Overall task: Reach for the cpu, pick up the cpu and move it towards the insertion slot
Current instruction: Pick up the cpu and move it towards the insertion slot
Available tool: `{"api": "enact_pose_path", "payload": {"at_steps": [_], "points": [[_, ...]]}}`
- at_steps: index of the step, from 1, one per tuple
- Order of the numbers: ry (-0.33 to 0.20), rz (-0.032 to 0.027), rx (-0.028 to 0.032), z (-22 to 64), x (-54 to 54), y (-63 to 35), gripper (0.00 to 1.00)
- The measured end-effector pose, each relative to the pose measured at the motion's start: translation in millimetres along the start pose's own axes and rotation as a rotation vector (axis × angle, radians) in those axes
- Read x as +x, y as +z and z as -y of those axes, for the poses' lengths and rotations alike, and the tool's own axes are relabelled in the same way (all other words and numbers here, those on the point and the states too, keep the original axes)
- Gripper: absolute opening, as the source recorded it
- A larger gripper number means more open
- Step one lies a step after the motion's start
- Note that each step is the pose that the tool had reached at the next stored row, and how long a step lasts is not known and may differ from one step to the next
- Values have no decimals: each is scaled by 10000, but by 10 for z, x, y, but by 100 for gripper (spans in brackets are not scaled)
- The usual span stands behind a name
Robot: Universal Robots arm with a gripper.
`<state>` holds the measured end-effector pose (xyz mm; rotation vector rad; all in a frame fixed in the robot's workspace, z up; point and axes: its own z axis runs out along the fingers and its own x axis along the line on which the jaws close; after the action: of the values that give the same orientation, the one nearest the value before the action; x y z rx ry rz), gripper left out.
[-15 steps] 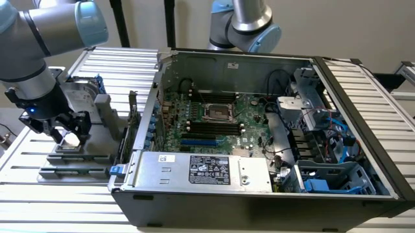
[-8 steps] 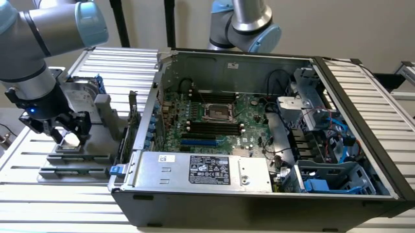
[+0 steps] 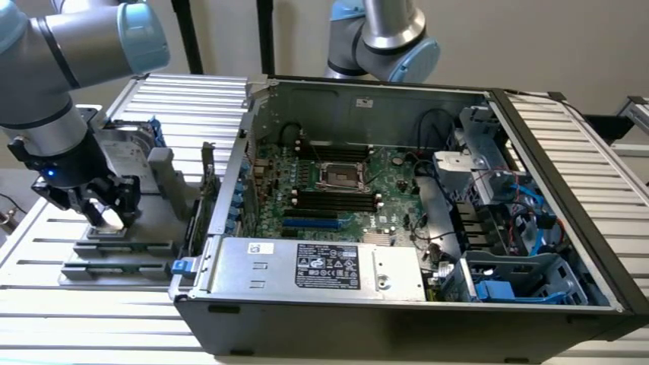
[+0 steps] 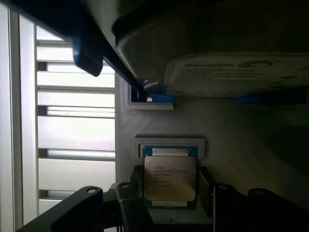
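Counting the pieces: one cpu (image 4: 170, 176), one insertion slot (image 3: 340, 176), one tool (image 3: 106, 217) with two dark fingers (image 4: 131, 198), one hard drive (image 4: 227, 72) and one open computer case (image 3: 568, 175). The tool is drawn narrow around the cpu, with a finger close against each of two opposite edges. Whether the chip is raised off its seat I cannot tell. The cpu lies flat, silver top up with faint print on it, at a pale-framed seat (image 4: 169, 143) in a grey fixture (image 3: 112, 255). That fixture stands on the slatted counter (image 3: 91, 334), towards the exterior view's left and well apart from the case. The insertion slot sits on the green motherboard (image 3: 390, 171) inside the case, its silver frame around a dark centre, with long black memory slots (image 3: 335, 199) just beside it.

The exterior view takes in the arm bent down over the fixture, the grey and blue joint of a second arm (image 3: 384, 38) behind the case, and one power supply (image 3: 324, 266) with a dark label along the case's near wall. The wrist view brings out the chip's teal board edge, the white label on the hard drive standing near the seat, and a blue clip (image 4: 161, 98) at the drive's edge.
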<state>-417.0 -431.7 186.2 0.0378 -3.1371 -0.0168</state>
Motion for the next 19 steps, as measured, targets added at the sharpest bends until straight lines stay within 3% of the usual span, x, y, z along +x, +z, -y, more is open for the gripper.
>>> {"api": "enact_pose_path", "payload": {"at_steps": [5,8,19], "points": [[0,4,-3,0,0,-16,54],[0,2,-2,-1,0,-86,54],[0,-1,-6,-6,-13,-566,54]]}}
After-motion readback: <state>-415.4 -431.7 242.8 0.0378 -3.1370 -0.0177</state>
